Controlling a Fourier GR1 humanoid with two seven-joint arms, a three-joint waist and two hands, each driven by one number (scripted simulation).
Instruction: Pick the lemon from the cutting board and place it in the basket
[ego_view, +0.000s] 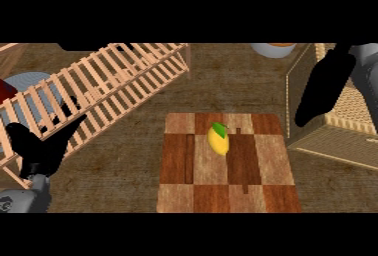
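Basket (329, 144) partly behind right robot hand (322, 86)

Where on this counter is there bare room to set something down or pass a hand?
Bare counter lies between the wooden rack and the cutting board, and beyond the board toward the bowl. The board's near half, below the lemon, is free. Crowded: the right side, where the basket sits close beside the board with the right hand over it.
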